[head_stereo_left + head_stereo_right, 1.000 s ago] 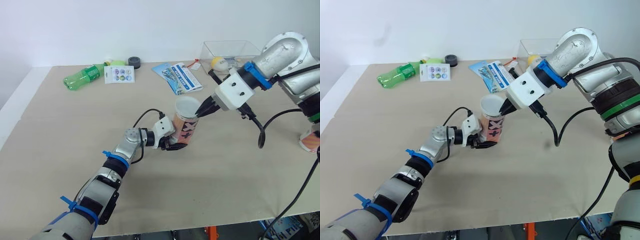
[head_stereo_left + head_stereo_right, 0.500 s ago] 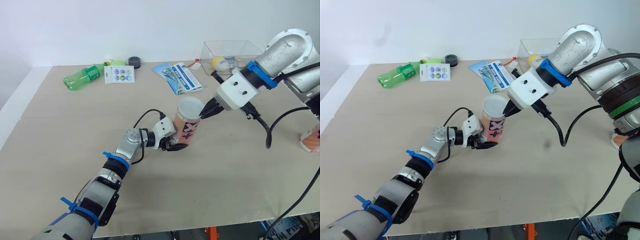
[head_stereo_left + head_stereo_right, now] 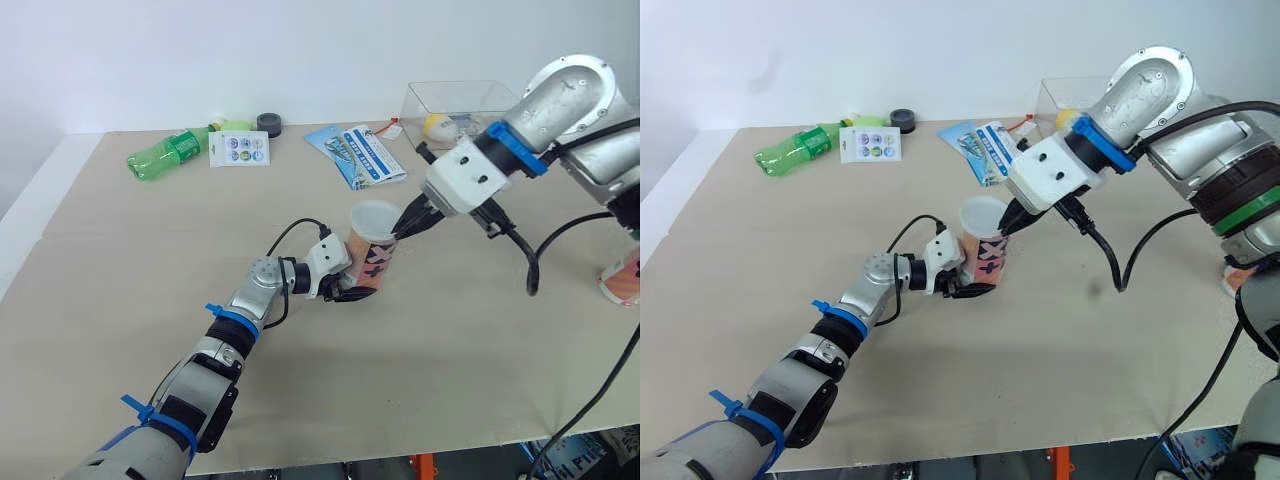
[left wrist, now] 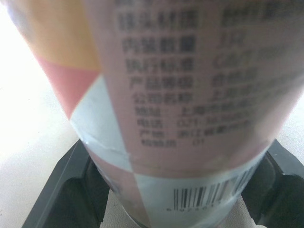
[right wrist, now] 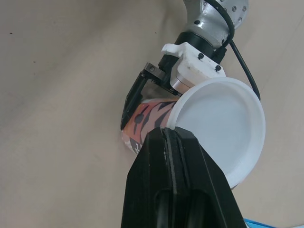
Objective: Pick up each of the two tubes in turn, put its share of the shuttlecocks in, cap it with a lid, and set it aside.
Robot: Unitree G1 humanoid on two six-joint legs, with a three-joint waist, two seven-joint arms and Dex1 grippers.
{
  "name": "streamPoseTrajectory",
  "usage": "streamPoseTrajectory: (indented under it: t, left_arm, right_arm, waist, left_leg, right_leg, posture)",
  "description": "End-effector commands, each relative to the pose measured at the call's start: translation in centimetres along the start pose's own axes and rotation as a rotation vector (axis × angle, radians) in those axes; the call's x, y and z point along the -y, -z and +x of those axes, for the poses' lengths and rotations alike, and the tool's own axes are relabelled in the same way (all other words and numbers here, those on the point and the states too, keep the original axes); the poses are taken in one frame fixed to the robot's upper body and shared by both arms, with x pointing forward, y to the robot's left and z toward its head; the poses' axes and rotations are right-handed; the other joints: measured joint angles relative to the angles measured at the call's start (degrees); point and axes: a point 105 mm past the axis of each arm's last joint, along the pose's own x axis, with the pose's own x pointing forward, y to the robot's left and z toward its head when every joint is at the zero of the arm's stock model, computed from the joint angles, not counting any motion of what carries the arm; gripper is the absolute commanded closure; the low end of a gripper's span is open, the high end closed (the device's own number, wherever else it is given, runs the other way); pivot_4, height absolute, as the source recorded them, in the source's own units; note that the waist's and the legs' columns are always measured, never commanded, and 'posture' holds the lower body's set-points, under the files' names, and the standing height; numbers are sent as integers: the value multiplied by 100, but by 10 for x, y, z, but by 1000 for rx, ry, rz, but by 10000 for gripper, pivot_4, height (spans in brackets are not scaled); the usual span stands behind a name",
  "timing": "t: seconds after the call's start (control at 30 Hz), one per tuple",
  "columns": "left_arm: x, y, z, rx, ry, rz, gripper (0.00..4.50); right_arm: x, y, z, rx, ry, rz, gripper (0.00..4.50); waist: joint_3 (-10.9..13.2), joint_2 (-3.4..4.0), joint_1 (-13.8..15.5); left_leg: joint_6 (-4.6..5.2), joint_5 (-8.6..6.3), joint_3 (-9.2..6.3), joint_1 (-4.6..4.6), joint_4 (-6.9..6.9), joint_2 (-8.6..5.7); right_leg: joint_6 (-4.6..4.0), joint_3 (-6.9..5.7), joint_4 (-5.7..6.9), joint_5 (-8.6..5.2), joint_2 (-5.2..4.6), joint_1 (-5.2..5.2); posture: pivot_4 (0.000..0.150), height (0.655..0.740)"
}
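Pinching lid [image 3: 375, 214] with closed right gripper [image 3: 402, 229], tipped at tube [image 3: 372, 266] mouth, flatter half a second ago; clamping tube in left gripper [image 3: 346, 291] at middle of table [image 3: 120, 260]; Chinese print and barcode [image 4: 209, 192] on label.

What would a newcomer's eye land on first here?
The two grippers meeting at mid-table: the left gripper clamps a patterned tube near its base, and the right gripper pinches a white lid by its rim right at the tube's top. After that, the green bottle lying toward the table's far left and the clear box at the far right.
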Motion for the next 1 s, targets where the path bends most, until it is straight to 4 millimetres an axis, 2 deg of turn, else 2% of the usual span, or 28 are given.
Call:
streamPoseTrajectory:
  t: [0.03,0.83,0.93,1.0]
  left_arm:
    - [5,2,2,3,4,-15,14515]
    - [9,4,3,3,12,-15,14515]
    - [9,5,3,4,11,-19,14515]
    - [10,5,2,3,13,-21,14515]
  right_arm:
    - [2,-1,-12,-37,-10,-22,44696]
    - [-3,5,-8,-23,-31,35,44696]
    - [-3,6,-10,-22,-26,46,35688]
    - [-2,3,-11,-10,-14,41,26545]
  waist:
    - [0,0,1]
    - [0,1,0]
    - [-1,1,0]
    - [-1,1,0]
  left_leg:
    - [0,0,0,0,0,0]
    - [0,0,0,1,0,0]
    - [0,0,-1,2,0,0]
    - [0,0,0,1,0,0]
  right_leg:
    - [0,-1,0,0,0,0]
    - [1,-3,1,0,4,1]
    - [1,-2,2,0,5,1]
    - [1,-1,4,1,5,-1]
  posture:
    - [1500,7400]
    - [1500,7400]
    - [1500,7400]
    - [1500,7400]
